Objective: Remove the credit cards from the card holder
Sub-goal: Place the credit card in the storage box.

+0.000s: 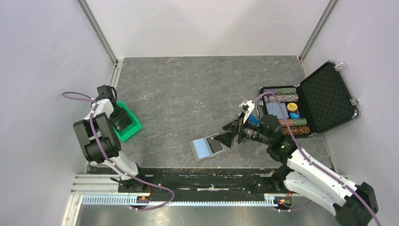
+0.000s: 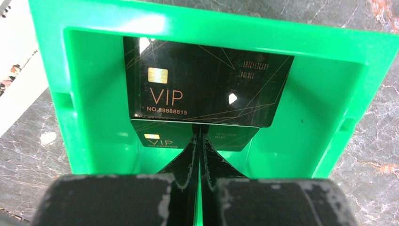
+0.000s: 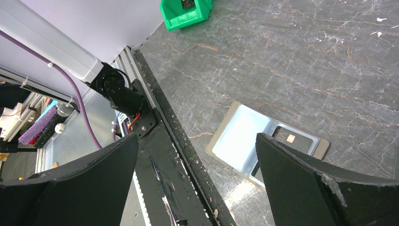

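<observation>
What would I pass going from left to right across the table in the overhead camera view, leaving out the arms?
First the green bin → the card holder, lying open → the poker-chip case, lid up.

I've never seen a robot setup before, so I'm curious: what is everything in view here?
Black VIP credit cards with gold print: two, in the bin; at least one more in the holder.
Taupe folding card holder, silvery-blue inside: one, open flat, near the table's front edge.
Green plastic bin: one, left.
Black foam-lined poker-chip case: one, open, right.
Striped poker chips: several rows, in the case.
Blue card deck: one, in the case.
Grey marbled table: one.
Left gripper: shut, inside the bin.
Right gripper: open, over the holder.
</observation>
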`<control>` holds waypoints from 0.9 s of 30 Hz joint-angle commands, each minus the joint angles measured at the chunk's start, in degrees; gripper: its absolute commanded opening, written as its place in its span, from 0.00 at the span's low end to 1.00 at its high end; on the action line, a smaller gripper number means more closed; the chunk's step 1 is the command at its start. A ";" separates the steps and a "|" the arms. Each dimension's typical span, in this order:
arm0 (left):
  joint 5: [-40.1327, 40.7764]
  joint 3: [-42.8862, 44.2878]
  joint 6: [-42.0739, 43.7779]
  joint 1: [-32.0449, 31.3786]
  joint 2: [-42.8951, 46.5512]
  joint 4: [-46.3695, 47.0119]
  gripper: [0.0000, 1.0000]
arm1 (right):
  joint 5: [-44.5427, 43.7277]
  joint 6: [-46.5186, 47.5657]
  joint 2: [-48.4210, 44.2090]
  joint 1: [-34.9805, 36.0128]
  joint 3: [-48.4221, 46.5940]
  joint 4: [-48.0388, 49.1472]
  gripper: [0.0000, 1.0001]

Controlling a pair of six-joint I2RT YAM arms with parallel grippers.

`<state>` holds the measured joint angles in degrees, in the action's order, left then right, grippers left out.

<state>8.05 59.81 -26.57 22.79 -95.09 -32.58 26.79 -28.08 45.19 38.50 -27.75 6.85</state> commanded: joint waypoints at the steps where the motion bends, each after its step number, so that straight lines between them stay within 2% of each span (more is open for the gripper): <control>1: 2.36 2.84 0.16 0.29 0.75 2.26 0.05 | -1.02 -0.04 -0.78 -0.11 -2.40 2.63 0.98; 12: 2.29 4.42 0.47 0.27 1.09 2.88 0.07 | -1.63 -0.14 -0.59 -0.07 -2.05 2.60 0.98; 17: 0.75 4.06 -1.00 0.07 4.14 2.03 0.09 | -1.65 -0.20 0.40 -0.09 -1.88 3.06 0.98; 22: -5.03 3.87 -1.80 -0.84 11.11 -0.55 0.14 | -5.10 -0.15 2.10 -0.09 -0.28 1.61 0.97; 27: -13.98 2.57 -0.81 -4.07 19.86 -3.23 0.19 | -5.38 -0.79 5.15 0.04 1.63 1.33 0.86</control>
<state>2.70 62.15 -27.03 21.23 -82.52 -33.67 23.00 -28.12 48.47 38.50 -27.46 7.25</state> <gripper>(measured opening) 0.171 0.900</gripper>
